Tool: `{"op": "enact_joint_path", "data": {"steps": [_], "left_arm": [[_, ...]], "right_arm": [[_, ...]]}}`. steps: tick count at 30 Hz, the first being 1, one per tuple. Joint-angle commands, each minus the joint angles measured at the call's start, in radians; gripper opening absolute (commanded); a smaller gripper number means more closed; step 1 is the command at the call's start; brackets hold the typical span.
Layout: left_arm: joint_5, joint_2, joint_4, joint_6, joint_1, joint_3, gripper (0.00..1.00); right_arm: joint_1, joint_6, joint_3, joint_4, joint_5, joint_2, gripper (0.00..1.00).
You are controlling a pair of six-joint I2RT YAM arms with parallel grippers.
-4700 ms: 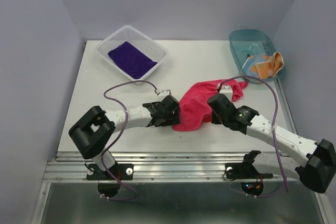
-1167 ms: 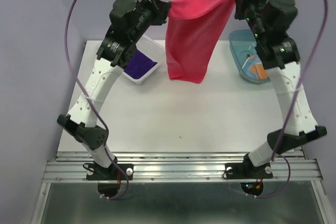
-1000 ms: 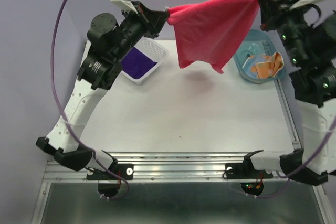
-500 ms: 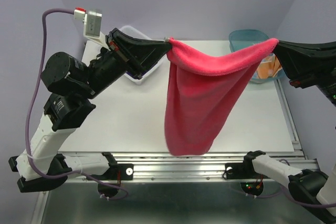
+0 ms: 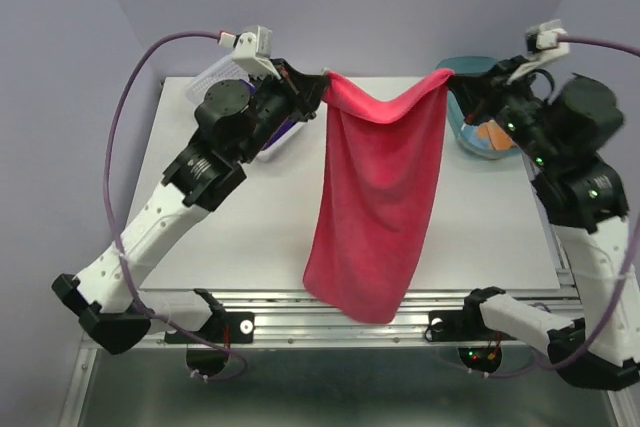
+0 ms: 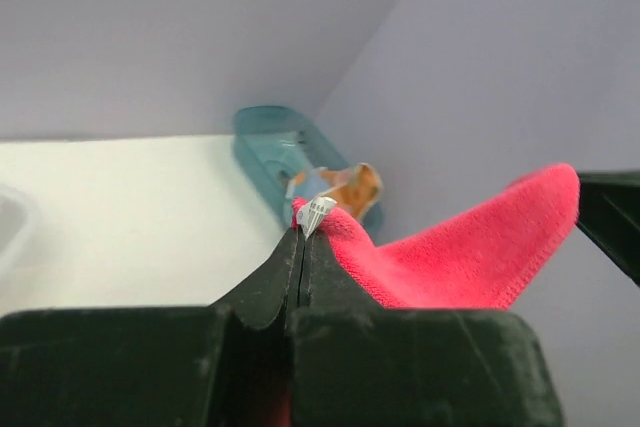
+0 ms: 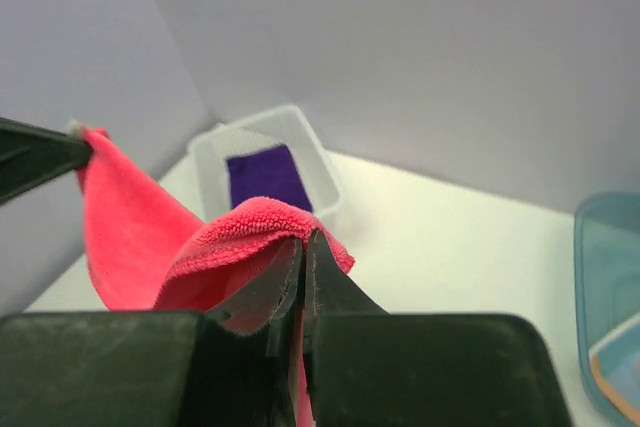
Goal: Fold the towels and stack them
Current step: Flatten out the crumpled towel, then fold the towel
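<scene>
Pink towel (image 5: 375, 207) hangs unfolded | left pincer (image 5: 322, 78), right pincer (image 5: 451, 74) clamp its top corners | purple towel (image 7: 262, 175), orange towel (image 5: 492, 134) in bins (no stack yet)

The pink-red towel (image 5: 375, 207) went from a heap on the worktop (image 5: 240, 237) to a hanging sheet.
It had lain crumpled at the middle of the worktop, then was lifted by two corners and ended hanging long, its lower edge down at the near edge. The left end effector (image 5: 322, 78) and right end effector (image 5: 452, 75), at first low on the cloth, rose high. After the wide stretch half a second before, they drew nearer together and farther back, and the top edge sagged into a V.
</scene>
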Motion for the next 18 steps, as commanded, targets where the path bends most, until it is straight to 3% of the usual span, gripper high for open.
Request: {"op": "enact_joint_path", "data": {"steps": [1, 3, 7, 12, 18], "left_arm": [[0.048, 0.116, 0.160, -0.043, 0.188, -0.084, 0.00], [0.080, 0.244, 0.220, -0.032, 0.254, -0.080, 0.00], [0.216, 0.506, 0.232, -0.027, 0.354, 0.117, 0.00], [0.200, 0.811, 0.188, 0.034, 0.387, 0.413, 0.00], [0.166, 0.994, 0.157, 0.078, 0.393, 0.598, 0.00]], "right_arm": [[0.003, -0.023, -0.181, 0.195, 0.271, 0.077, 0.01], [0.002, -0.043, -0.218, 0.236, 0.384, 0.173, 0.01], [-0.022, -0.112, -0.213, 0.377, 0.498, 0.380, 0.01], [-0.119, -0.099, -0.100, 0.437, 0.374, 0.642, 0.01], [-0.196, -0.118, -0.014, 0.508, 0.256, 0.805, 0.01]]}}
